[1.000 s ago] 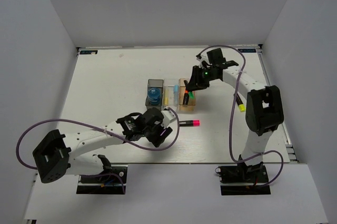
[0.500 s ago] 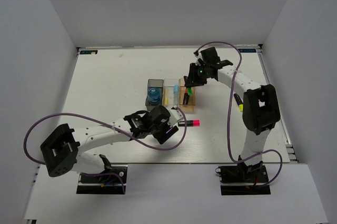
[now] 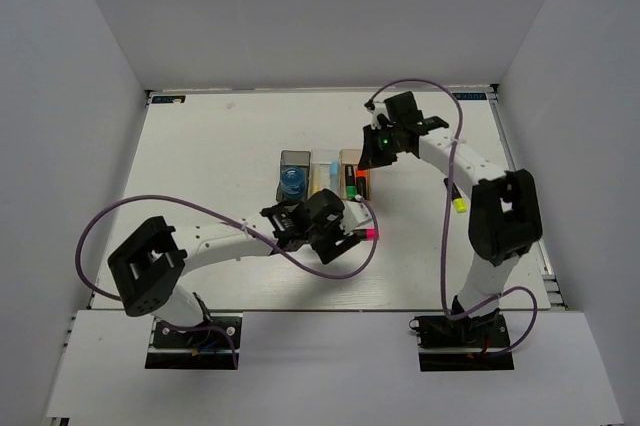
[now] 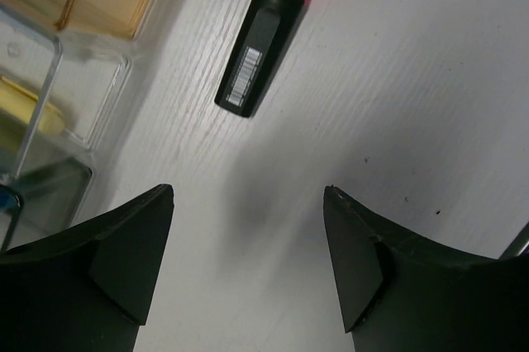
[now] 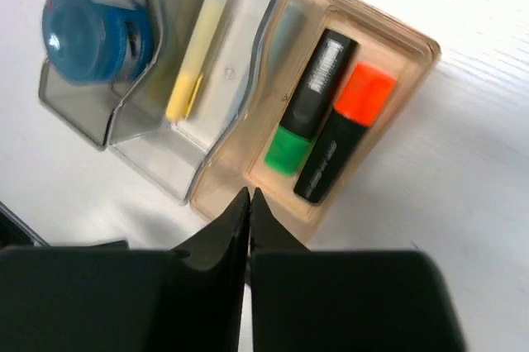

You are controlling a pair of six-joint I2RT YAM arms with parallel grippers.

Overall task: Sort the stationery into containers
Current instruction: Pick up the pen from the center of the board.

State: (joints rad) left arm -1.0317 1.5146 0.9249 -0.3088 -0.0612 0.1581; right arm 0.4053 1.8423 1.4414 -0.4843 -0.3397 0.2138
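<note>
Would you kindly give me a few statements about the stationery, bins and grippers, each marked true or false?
1. The pink highlighter lies on the table, outside every bin. True.
2. The left gripper is shut on it. False: its jaws stand open, the highlighter untouched ahead.
3. The tan bin holds the green highlighter and the orange highlighter. True.
4. The blue roll sits in the clear bin. False: it sits in the dark grey bin; the clear bin holds the pale yellow stick.
5. The right gripper is shut and empty. True.

Bright even overhead light, soft faint shadows, wrist views slightly blurred
</note>
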